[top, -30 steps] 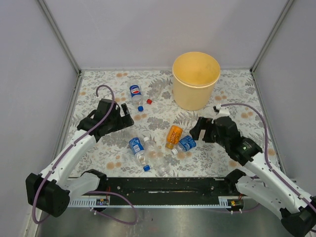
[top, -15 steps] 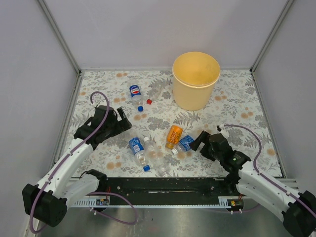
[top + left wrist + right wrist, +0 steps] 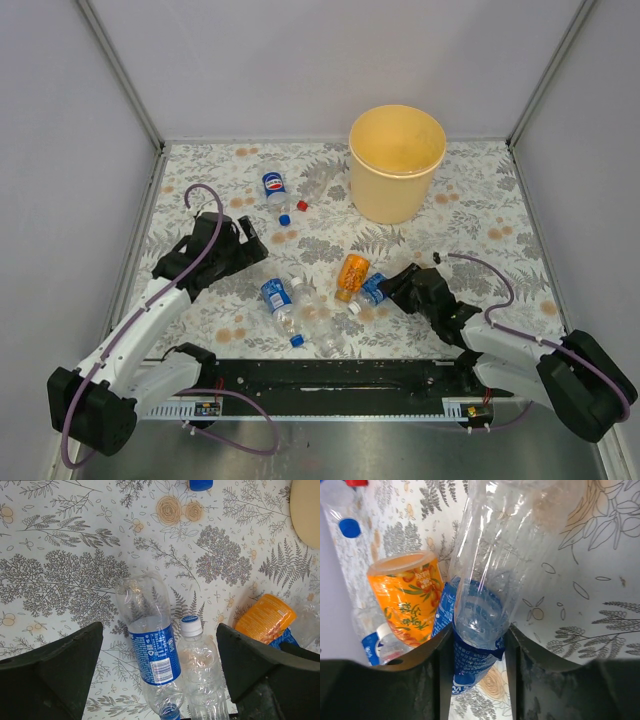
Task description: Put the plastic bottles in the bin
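Observation:
My right gripper is low on the table, shut on a clear bottle with a blue label; its jaws squeeze the labelled end. An orange bottle lies right beside it on the left. My left gripper hangs open above two bottles lying side by side, a blue-labelled one and a clear one with a white cap. Another blue-labelled bottle lies at the back left. The pale yellow bin stands upright at the back, right of centre.
A clear bottle with a red cap lies near the blue-capped back-left bottle. Grey walls with metal corner posts enclose the flowered table. A black rail runs along the near edge between the arm bases.
My right arm has come down and toward the near side onto the blue-labelled bottle by the orange one, and its jaws have shut on it. My left arm drew back slightly.

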`<state>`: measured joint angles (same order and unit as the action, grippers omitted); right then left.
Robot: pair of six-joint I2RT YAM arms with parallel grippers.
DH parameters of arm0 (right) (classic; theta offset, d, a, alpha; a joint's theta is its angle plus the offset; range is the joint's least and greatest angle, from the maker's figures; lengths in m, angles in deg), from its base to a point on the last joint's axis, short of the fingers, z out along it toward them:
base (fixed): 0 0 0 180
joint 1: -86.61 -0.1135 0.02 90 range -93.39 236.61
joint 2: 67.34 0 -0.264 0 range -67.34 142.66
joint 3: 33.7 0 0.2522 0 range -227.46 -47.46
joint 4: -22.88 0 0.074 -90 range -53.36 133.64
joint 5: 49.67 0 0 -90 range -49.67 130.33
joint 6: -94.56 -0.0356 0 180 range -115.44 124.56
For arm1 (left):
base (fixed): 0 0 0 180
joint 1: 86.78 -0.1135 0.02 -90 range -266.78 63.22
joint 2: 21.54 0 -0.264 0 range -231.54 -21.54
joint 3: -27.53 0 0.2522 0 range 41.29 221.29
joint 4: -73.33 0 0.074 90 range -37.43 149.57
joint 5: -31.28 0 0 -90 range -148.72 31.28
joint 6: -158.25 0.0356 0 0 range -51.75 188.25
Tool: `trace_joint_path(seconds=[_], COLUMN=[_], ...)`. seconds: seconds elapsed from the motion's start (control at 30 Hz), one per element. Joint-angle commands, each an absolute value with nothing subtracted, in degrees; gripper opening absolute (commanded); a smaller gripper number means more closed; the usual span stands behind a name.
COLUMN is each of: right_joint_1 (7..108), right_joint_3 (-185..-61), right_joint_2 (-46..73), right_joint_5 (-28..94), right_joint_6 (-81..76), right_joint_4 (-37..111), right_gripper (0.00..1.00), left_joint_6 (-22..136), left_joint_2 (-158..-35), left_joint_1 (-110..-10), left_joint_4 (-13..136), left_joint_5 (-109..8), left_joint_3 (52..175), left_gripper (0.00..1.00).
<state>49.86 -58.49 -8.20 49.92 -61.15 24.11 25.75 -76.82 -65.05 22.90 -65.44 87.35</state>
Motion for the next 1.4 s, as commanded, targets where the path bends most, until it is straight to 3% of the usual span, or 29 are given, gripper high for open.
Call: trace_joint_path(seconds=[0.0, 0.27, 0.4, 0.87, 1.2, 1.37], right_joint_1=[49.5, 49.5, 49.5, 50.8, 56.8, 58.2], right_joint_3=[-57.0, -69.5, -80.7, -119.9, -136.4, -141.9], right_joint_2=[-8.6, -32.4, -37.0, -2.3, 18.5, 25.2], right_joint_5=[52.4, 61.4, 67.4, 78.3, 76.3, 74.7], right_joint_6=[-63.1, -47.9, -32.7, 6.6, 10.4, 8.8], right_joint_4=[16.9, 42.4, 46.6, 31.3, 32.2, 36.4], right_gripper=[0.42, 0.42, 0.42, 0.47, 0.48, 0.91], left_joint_6=[26.7, 27.2, 27.2, 25.0, 25.4, 26.3], left_joint_2=[-76.6, -76.3, -76.6, -76.8, -77.5, -79.0], left_joint_1=[-64.9, -64.8, -64.8, -64.5, -64.1, -64.2], left_joint_4=[24.8, 23.7, 23.6, 22.7, 23.9, 24.2], left_joint_5=[-65.9, -66.9, -64.6, -59.8, -56.4, -55.5], left_joint_3=[87.7, 90.0, 90.5, 86.8, 82.6, 82.9], left_gripper=[0.99, 0.99, 0.99, 0.99, 0.99, 0.99])
